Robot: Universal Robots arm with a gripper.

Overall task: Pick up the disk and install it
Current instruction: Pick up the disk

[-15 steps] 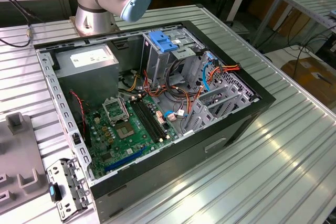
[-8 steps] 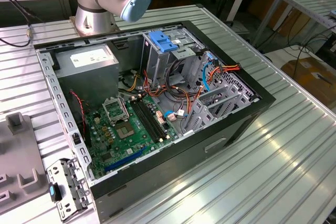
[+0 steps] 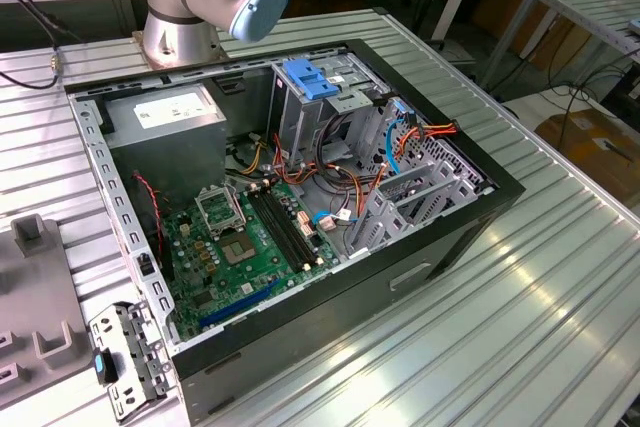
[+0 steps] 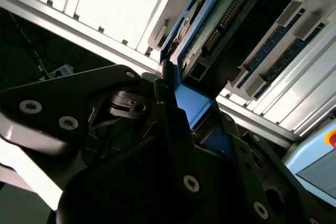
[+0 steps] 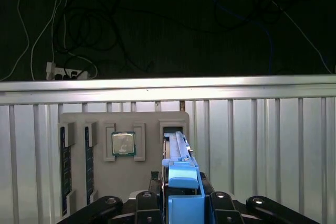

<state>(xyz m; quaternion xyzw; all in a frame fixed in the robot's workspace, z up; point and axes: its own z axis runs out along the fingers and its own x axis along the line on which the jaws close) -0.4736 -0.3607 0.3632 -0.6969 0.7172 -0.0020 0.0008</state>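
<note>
In both wrist views my gripper (image 5: 182, 184) (image 4: 191, 114) is shut on the disk (image 5: 177, 148), one dark finger (image 5: 152, 195) on each side of its blue side rail (image 4: 193, 103). The disk stands on edge, and its far end is at a slot of a grey holder tray (image 5: 121, 121). I cannot tell whether it still rests in the slot. In the second wrist view the disk's green circuit-board side (image 4: 220, 22) faces the camera. The open computer case (image 3: 440, 237) lies on the table in the exterior view.
The tray also holds a square processor chip (image 5: 124, 144) and two memory sticks (image 5: 65, 166). Inside the case are a grey cage with a blue handle (image 3: 310, 82), a grey box with a white sticker (image 3: 175, 112) and the motherboard (image 3: 240, 247). The arm's base (image 3: 185, 17) stands behind the case.
</note>
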